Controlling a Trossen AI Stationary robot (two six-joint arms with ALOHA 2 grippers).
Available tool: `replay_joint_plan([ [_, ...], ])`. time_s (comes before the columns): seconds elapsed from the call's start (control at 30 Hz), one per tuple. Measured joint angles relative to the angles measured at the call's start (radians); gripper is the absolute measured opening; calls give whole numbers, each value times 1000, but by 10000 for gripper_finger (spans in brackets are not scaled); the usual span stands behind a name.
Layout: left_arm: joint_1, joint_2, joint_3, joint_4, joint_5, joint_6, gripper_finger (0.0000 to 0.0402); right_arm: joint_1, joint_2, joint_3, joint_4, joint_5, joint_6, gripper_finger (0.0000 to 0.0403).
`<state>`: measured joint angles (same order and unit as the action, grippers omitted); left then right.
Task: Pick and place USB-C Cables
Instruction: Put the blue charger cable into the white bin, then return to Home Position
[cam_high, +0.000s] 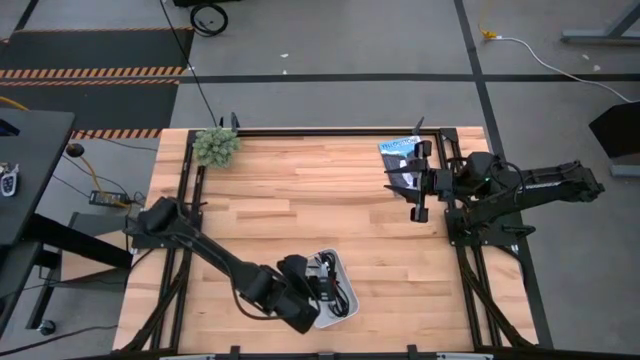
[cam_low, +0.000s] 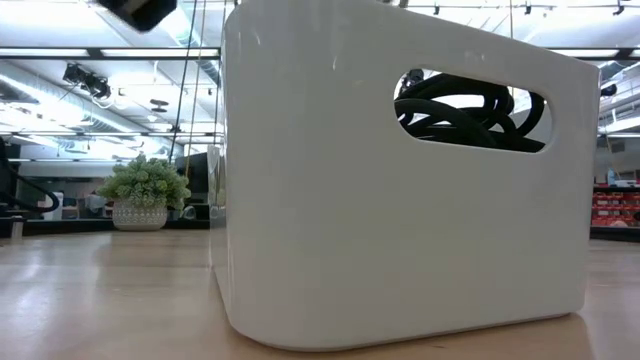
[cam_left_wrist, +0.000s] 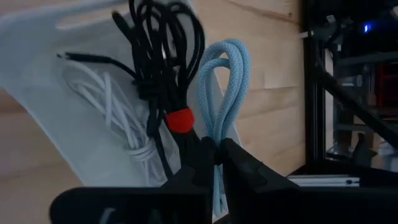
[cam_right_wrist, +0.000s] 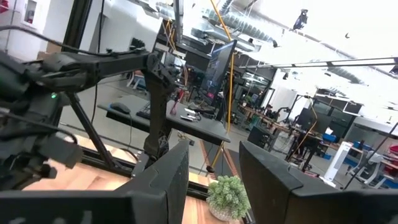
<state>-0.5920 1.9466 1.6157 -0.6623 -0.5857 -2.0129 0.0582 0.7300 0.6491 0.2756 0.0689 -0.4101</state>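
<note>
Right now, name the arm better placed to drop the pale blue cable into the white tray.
Left. The left gripper is shut on the pale blue cable, right over the white tray. The right gripper waits, open, at the table's far side.

Two dark robot arms stood at one wooden desk (cam_high: 300, 200). One white tray (cam_high: 345, 300) sat on it, and four bundled cables showed there: one white cable (cam_left_wrist: 112, 118), one black cable (cam_left_wrist: 180, 37), one black cable with a red tie (cam_left_wrist: 180, 120), and one pale blue-grey braided cable (cam_left_wrist: 227, 81). There was also one small potted plant (cam_high: 217, 146) and one blue-and-black flat packet (cam_high: 398, 148).
</note>
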Motion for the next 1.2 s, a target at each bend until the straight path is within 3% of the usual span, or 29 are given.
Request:
replay_joint_plan([
  [0.43, -1, 72, -2, 5, 31, -18, 29, 0, 0, 0, -2, 0, -2, 148],
  [0.8, 5, 84, -2, 3, 108, 13, 130, 0, 0, 0, -1, -10, 12, 148],
  [0.97, 7, 82, -2, 0, 148, 87, 147, 0, 0, 0, -1, -10, 15, 148],
  [1.2, 69, 38, -2, -18, 295, 320, 138, 0, 0, 0, -1, -11, 10, 148],
])
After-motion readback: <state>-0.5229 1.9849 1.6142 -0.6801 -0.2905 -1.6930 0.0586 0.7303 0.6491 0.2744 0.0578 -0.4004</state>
